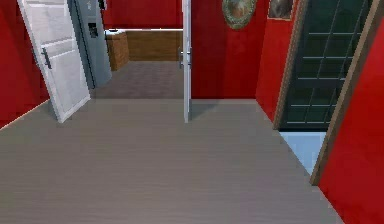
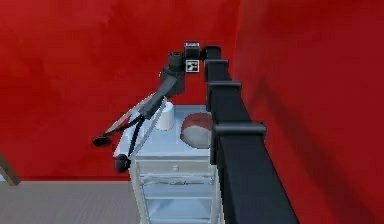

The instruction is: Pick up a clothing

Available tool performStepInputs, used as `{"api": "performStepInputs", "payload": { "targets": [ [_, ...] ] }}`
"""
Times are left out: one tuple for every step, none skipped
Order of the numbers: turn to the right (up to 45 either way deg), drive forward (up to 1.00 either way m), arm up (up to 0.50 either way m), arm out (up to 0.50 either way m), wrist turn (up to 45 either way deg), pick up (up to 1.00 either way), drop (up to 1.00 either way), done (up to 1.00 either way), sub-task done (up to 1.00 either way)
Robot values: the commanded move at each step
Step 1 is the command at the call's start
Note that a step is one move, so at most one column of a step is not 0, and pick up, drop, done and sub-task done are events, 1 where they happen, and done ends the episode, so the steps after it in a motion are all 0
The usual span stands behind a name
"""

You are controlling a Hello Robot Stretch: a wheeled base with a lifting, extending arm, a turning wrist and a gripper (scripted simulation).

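gripper point(image 2: 112, 138) near white cabinet point(image 2: 175, 165) left edge; can't tell its grip or if it holds anything. reddish bundle point(image 2: 197, 128) on top, right.

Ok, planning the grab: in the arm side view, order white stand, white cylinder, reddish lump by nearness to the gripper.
1. white stand, left corner by the gripper
2. white cylinder, top middle
3. reddish lump, top right

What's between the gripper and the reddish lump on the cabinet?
In the arm side view, a small white thing stands on the cabinet between the gripper and the reddish lump.
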Motion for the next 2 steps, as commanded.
{"api": "performStepInputs", "payload": {
  "targets": [
    [0.0,0.0,0.0,0.0,45.0,0.0,0.0,0.0,0.0],
    [0.0,0.0,0.0,0.0,45.0,0.0,0.0,0.0,0.0]
  ]
}}
